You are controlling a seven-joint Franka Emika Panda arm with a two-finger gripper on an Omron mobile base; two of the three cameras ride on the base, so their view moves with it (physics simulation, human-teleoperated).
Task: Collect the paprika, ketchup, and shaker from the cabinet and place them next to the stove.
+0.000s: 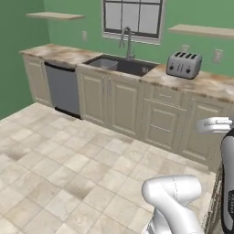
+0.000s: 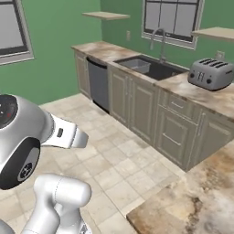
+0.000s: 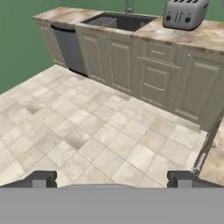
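My gripper (image 3: 111, 179) hangs open over the tiled floor, its two dark fingertips (image 3: 40, 179) wide apart with nothing between them. It faces the base cabinets under the counter. Two tan open wall shelf boards hang on the green wall, one at the left (image 1: 55, 16) and one to the right of the window (image 1: 201, 30). I cannot tell which is the cabinet, and the parts of their tops in view are bare. The paprika, ketchup, shaker and stove are out of view.
A marble counter (image 1: 59, 52) runs along the back wall with a sink (image 1: 121, 65), a tap and a silver toaster (image 1: 183, 65). A dishwasher (image 1: 64, 89) sits below at the left. Another counter corner (image 2: 192, 201) lies close on the right. Open tiled floor (image 1: 68, 155) spreads ahead.
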